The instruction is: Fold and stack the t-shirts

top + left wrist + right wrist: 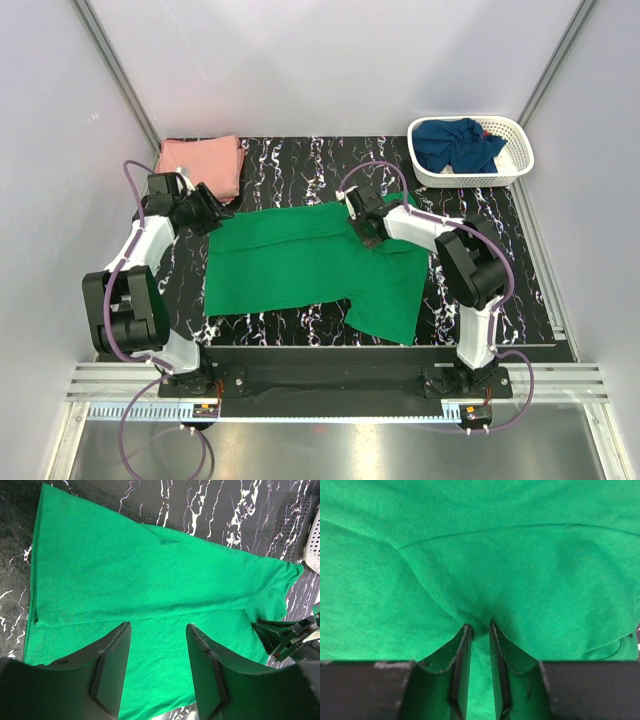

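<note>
The bright green t-shirt (300,262) lies spread on the black marbled mat (300,160), one part hanging toward the front right. My right gripper (366,228) is down on its far right part. In the right wrist view its fingers (463,645) stand narrow with a puckered fold of green cloth (470,555) pinched between them. My left gripper (205,216) sits at the shirt's left edge. It is open (157,627) over the green cloth (150,575) and holds nothing. The salmon pink t-shirt (203,162) lies folded at the back left. The navy t-shirt (455,143) is crumpled in the basket.
The white lattice basket (527,152) stands at the back right corner of the mat, and its edge (314,540) shows in the left wrist view. Grey walls with metal rails close in the sides. The arm bases sit on a rail at the near edge.
</note>
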{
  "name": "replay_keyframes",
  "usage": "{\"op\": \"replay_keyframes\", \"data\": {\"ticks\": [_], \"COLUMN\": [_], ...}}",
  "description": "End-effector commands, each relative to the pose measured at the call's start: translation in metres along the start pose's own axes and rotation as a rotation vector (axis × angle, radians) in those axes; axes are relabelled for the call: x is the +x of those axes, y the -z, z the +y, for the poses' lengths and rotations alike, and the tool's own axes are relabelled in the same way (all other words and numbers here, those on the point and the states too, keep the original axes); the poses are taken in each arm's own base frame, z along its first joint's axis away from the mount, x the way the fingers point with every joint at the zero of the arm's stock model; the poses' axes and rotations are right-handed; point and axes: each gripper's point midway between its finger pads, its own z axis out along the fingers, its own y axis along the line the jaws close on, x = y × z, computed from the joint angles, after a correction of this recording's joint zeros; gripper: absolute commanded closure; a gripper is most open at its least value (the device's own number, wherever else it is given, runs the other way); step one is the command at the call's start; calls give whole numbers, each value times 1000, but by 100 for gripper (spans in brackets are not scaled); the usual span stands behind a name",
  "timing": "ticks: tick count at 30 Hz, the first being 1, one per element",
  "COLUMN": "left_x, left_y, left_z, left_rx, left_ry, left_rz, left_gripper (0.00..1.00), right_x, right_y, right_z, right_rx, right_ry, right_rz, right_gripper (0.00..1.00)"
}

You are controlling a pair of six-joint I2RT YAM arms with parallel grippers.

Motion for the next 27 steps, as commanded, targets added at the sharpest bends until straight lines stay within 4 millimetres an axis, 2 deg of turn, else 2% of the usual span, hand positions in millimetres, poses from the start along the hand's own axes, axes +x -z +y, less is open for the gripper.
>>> {"op": "replay_keyframes", "data": {"ticks": [1, 3, 4, 5, 6, 10, 11, 12, 14, 21, 24, 27], "left_x": [-15, -14, -14, -14, -14, -12, -14, -13, -11, -10, -10, -10], "left_y": [4, 3, 3, 3, 2, 1, 1, 1, 0, 0, 0, -1], "left_z": [-10, -10, -9, -9, -9, -8, -8, -8, -7, -7, -7, -7], "left_rx": [26, 28, 27, 28, 28, 27, 28, 26, 26, 29, 31, 31], "left_ry": [-39, -39, -36, -38, -37, -32, -33, -32, -30, -31, -33, -29], "left_rz": [-47, -44, -45, -45, -44, -38, -43, -40, -34, -31, -28, -28], "left_gripper": [47, 47, 47, 46, 46, 46, 46, 46, 46, 46, 46, 46], "right_x": [-12, -13, -16, -19, -28, -32, -28, -33, -20, -3, -6, -24], "right_y": [-2, -1, 2, 7, 13, 34, 33, 36, 36, 34, 32, 26], "right_z": [-2, -3, -3, -3, -3, 10, 14, 16, 23, 40, 28, 3], "right_rx": [25, 31, 28, 26, 16, -95, -117, -139, -196, -325, -315, -281], "right_ry": [19, 17, 16, 15, 12, 20, 22, 18, 4, -71, -138, -236], "right_rz": [-25, -24, -24, -29, -44, 1, 28, 32, 100, 204, 193, 127], "right_gripper": [75, 84, 95, 99, 100, 100, 100, 100, 100, 100, 100, 96]}}
